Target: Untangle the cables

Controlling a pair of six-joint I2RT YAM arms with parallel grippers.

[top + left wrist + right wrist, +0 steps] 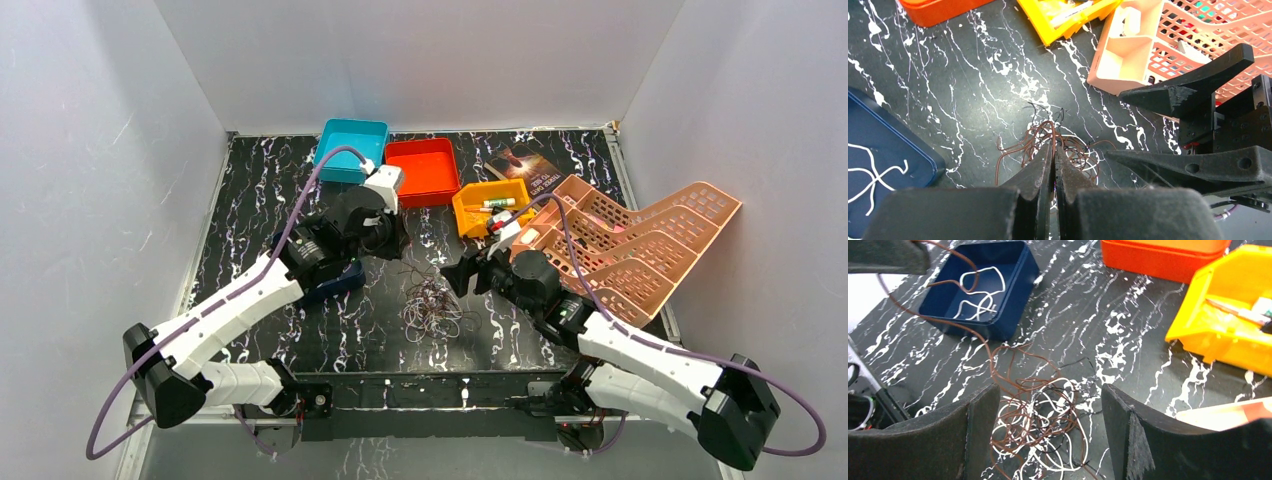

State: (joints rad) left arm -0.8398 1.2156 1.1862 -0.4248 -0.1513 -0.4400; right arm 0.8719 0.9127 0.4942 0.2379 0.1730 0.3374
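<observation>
The left pincer [1054, 150] is pressed shut on a brown cable [990, 357]. That strand hangs slack from its tips down to the tangle of cables [1033, 420], which lies on the desk [260, 180] just below and ahead of it. The tangle is a loose heap of brown, white and black loops.

The right pincer [1048, 395] is spread wide and holds nothing. The heap sits directly between and below its 2 fingers, which are clear of the strands. In the top view the tangle [432, 312] lies between the 2 pincers, nearer the right one [458, 272].

Beyond the right pincer's left finger is a navy tray [1013, 315], with white cables crossed inside it. The tray is beside the left pincer, well apart from the heap. A yellow bin [1208, 315] stands past the right pincer's right finger. A book [520, 165] lies far beyond the right pincer, and its cover print is too small to read.
</observation>
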